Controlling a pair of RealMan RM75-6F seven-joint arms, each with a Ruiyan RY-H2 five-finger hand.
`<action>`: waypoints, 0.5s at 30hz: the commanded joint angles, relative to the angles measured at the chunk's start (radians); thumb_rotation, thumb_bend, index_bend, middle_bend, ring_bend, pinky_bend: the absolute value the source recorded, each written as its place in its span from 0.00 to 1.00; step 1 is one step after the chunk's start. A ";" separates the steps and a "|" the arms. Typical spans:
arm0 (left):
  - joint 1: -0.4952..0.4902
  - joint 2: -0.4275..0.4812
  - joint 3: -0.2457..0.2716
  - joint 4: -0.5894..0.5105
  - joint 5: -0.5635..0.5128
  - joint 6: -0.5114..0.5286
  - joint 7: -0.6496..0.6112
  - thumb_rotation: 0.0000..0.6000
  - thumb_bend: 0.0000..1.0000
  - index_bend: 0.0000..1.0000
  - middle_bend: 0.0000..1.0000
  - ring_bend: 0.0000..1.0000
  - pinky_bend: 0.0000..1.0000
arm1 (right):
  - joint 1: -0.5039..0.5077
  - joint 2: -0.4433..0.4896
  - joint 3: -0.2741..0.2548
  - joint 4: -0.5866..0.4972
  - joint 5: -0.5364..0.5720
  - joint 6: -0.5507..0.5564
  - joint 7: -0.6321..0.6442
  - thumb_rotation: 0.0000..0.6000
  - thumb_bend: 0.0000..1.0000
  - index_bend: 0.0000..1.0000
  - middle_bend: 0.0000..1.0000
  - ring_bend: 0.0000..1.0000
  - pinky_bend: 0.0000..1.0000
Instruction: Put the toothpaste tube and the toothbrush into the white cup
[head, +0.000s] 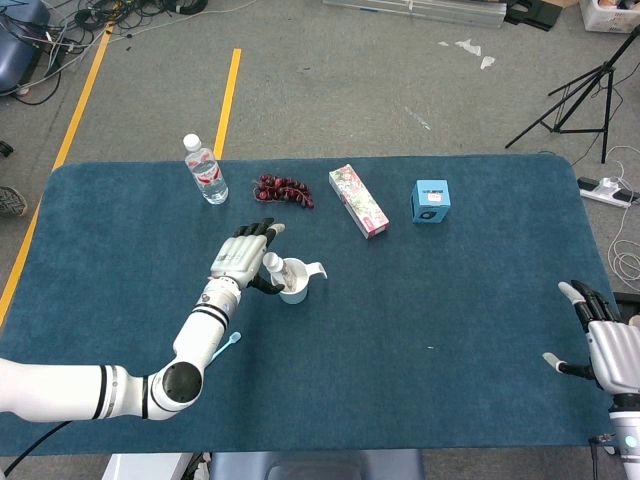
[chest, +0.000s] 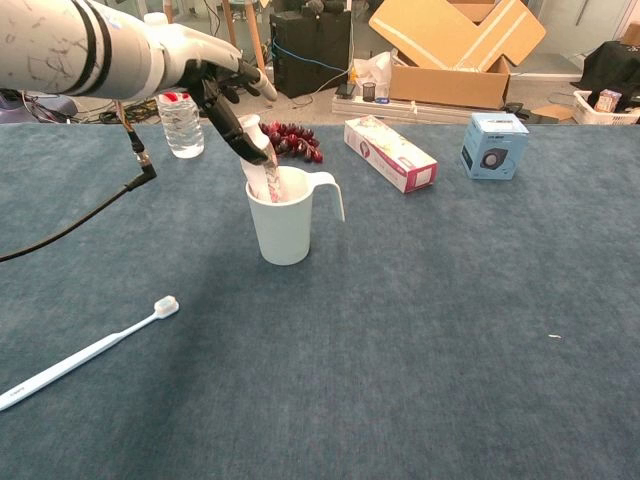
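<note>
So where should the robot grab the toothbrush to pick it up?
Probably near the middle of the toothbrush handle, coming straight down from above. It lies flat on the blue table, bristle head pointing toward the white cup, with bare cloth on both sides for fingers to pinch across it. The left hand is nearest and open.

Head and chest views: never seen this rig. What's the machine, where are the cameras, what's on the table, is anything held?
It is a two-armed robot with five-finger hands at a blue-covered table. The head view looks down from above; the chest view looks across the table from low down. The left hand is spread by the toothpaste tube, which stands in the white cup; it appears to grip nothing. The right hand rests open at the table's edge. The toothbrush lies on the cloth. Behind: a water bottle, grapes, a pink carton, a blue box.
</note>
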 joint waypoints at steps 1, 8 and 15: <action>-0.002 0.003 0.000 -0.003 0.001 0.004 -0.001 1.00 0.17 0.00 0.00 0.00 0.02 | 0.001 0.000 0.001 0.001 0.003 -0.002 0.000 1.00 0.02 0.15 0.11 0.11 0.37; -0.005 0.032 0.004 -0.030 -0.013 0.021 0.011 1.00 0.14 0.00 0.00 0.00 0.02 | 0.002 0.000 0.001 0.003 0.004 -0.004 0.003 1.00 0.02 0.15 0.11 0.11 0.37; 0.007 0.109 0.024 -0.121 -0.020 0.059 0.041 1.00 0.12 0.00 0.00 0.00 0.02 | 0.000 0.001 0.001 0.001 0.002 0.001 0.004 1.00 0.02 0.14 0.11 0.11 0.37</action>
